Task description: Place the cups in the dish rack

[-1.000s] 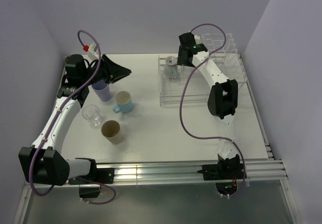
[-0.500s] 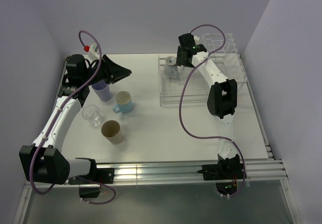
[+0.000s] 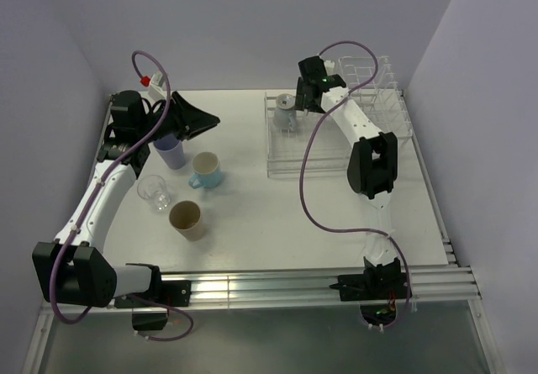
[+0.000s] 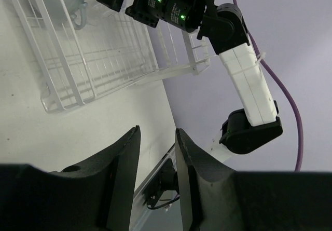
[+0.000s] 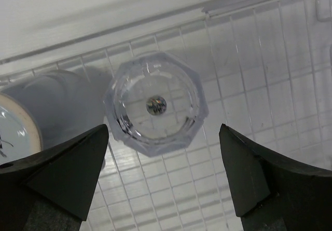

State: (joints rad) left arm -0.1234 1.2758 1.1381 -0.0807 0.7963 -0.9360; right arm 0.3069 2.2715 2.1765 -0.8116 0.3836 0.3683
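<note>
The white wire dish rack (image 3: 336, 143) stands at the far right. A light blue mug (image 3: 286, 112) sits upside down in it. My right gripper (image 5: 163, 132) is open wide above a clear glass (image 5: 155, 104) that stands upside down on the rack grid (image 5: 249, 153), next to that mug (image 5: 36, 117). On the table at the left are a lavender tumbler (image 3: 171, 151), a light blue mug (image 3: 206, 171), a clear glass (image 3: 154, 191) and a tan cup (image 3: 187, 219). My left gripper (image 3: 206, 122) hovers above the tumbler, jaws slightly apart and empty.
The rack's taller upright dividers (image 3: 378, 88) stand at its far right end. In the left wrist view the rack (image 4: 93, 65) and the right arm (image 4: 244, 80) lie ahead. Purple walls close in the table. A metal rail (image 3: 269, 286) runs along the near edge.
The right arm has shifted very slightly over the rack. The left arm and the cups have not moved.
</note>
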